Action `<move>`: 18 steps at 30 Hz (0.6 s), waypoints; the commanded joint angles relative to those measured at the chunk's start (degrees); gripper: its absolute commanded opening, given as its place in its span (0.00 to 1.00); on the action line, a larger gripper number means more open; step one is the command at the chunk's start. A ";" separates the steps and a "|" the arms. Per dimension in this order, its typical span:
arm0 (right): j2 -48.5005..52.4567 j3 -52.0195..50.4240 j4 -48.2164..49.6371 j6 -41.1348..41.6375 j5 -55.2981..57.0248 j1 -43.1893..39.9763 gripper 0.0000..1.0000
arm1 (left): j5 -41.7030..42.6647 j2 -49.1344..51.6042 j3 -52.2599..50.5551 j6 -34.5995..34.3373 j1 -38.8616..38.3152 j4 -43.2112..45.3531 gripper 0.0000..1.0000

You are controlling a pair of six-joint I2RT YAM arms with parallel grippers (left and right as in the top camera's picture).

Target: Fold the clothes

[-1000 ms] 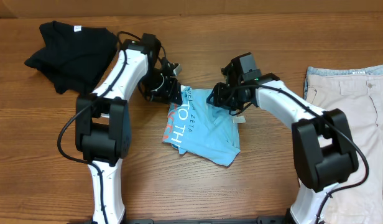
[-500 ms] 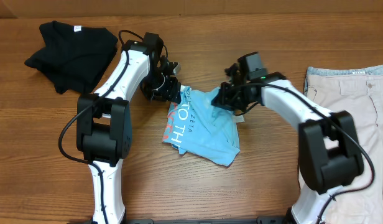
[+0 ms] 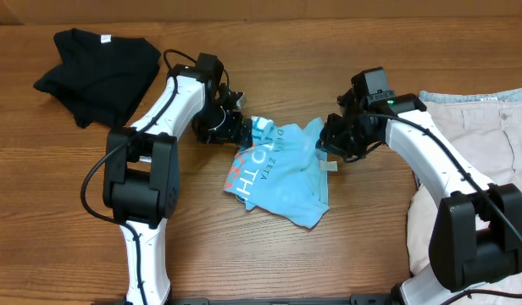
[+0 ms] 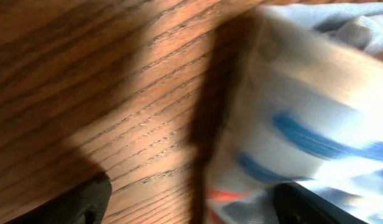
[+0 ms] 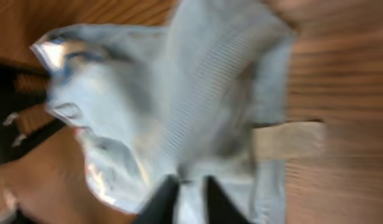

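1. Hard spots first: the right wrist view is badly blurred. Overhead, the left claw is just a dark knot at the top-left corner of the light blue T-shirt, with its jaws lost under the wrist.
2. The left wrist view answers it: two dark fingers sit wide apart at the bottom corners, jaws spread. The shirt's edge lies between them over bare tabletop, and nothing is pinched.
3. On the right claw, the fingers stand slightly apart at bottom centre of its own view, above a ribbed fold of the shirt. Overhead, that is the shirt's top-right corner.
4. A pale tag pokes out beside that fold, and overhead it is barely a speck.
5. The shirt lies mid-tabletop, rumpled, with its lettering partly folded under and not fully readable.
6. The beige trousers run off the right edge, with the right arm crossing above them. The black garment is bunched at far left, well apart from the shirt.
7. There is open wood in front of the shirt and along the near left.
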 commanded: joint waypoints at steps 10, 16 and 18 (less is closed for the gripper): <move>-0.46 0.13 0.44 -15.89 -9.66 2.01 0.28 | 21.07 0.85 3.28 5.70 5.44 -4.85 0.77; 1.64 0.00 2.40 -12.94 -5.88 6.01 0.19 | 22.53 0.85 3.21 5.73 5.20 -6.01 0.56; 3.63 -0.04 3.04 -11.37 -5.01 6.99 0.12 | 22.36 0.85 3.21 5.73 5.20 -6.58 0.35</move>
